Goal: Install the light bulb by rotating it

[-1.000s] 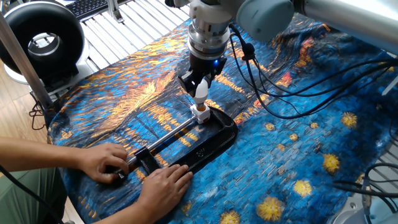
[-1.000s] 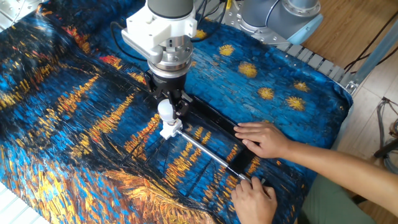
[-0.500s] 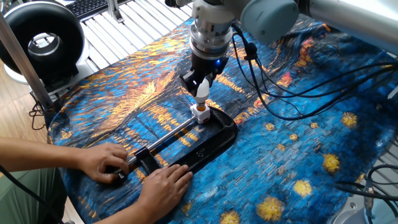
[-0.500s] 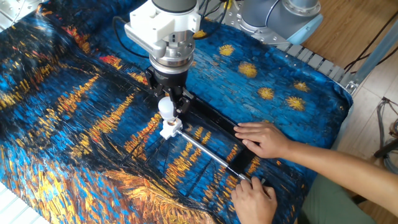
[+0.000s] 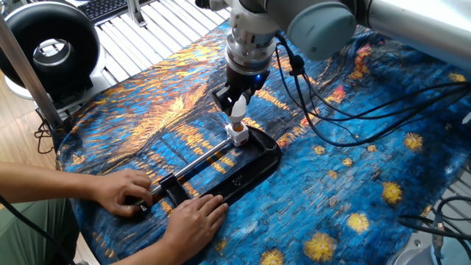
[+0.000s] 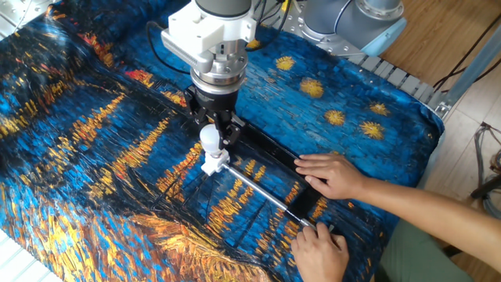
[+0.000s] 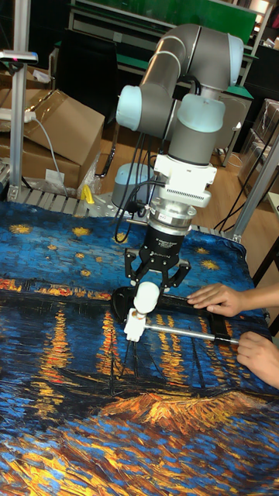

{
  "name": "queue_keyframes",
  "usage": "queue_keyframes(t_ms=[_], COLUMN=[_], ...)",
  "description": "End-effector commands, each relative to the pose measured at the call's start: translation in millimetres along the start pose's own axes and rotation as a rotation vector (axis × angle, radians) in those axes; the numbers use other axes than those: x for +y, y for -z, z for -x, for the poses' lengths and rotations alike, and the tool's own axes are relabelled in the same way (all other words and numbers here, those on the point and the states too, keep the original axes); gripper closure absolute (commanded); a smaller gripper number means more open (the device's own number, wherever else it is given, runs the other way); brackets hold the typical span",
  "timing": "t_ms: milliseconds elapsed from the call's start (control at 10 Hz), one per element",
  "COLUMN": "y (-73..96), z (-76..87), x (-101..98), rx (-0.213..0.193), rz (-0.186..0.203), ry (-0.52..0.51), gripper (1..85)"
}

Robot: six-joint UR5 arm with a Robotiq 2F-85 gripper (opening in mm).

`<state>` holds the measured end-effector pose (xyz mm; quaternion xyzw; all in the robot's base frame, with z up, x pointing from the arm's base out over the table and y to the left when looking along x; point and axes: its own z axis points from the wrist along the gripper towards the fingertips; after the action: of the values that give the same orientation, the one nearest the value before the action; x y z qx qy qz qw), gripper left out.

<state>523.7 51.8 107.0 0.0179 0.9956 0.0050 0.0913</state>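
Blue and orange printed cloth (image 5: 353,184) covers the whole table and carries everything in the scene. Above its middle hangs the grey robot arm (image 7: 186,101), pointing straight down. Over the last second its white wrist housing and the cables beside it have turned slightly about the vertical axis, while the arm has kept the same height and place over the cloth.

Next in size are 2 human hands. One hand (image 6: 329,174) lies flat on a black base (image 5: 250,171) near the edge of the cloth closest to the person. The other hand (image 6: 319,247) grips the end of a metal rod (image 6: 262,196) that runs across the base. Neither hand has shifted.

At the far end of the base stands a small white socket block (image 6: 213,163). The light bulb (image 6: 209,139) sits upright directly on it, frosted dome uppermost, neck entering the socket.

The gripper (image 6: 211,135) has its 2 black fingers closed narrowly on the light bulb, one on each side of the dome.

Judging from the small wrist turn with no change in height, the bulb is being screwed in now. How deep the threads have gone cannot be seen, so more turning probably remains before it is seated.
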Motion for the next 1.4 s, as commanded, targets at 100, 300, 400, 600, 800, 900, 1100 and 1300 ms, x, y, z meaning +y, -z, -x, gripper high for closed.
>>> queue_keyframes(t_ms=[100, 300, 400, 600, 800, 900, 1100, 1300], y=[-6.5, -8.0, -7.4, -1.9, 0.4, -0.6, -1.6, -4.0], z=[-4.5, -7.1, -8.8, -14.5, -18.5, -17.7, -16.6, -13.9], x=[3.7, 2.5, 1.5, -2.6, -11.4, -10.9, -10.2, -9.9], rx=[-0.011, -0.008, -0.005, 0.000, 0.008, 0.003, -0.002, -0.008], rz=[0.013, 0.013, 0.013, 0.022, 0.023, 0.025, 0.026, 0.026], ry=[-0.006, -0.005, -0.003, 0.005, 0.012, 0.010, 0.007, 0.010], gripper=[84.7, 84.7, 84.7, 84.7, 84.7, 84.7, 84.7, 84.7])
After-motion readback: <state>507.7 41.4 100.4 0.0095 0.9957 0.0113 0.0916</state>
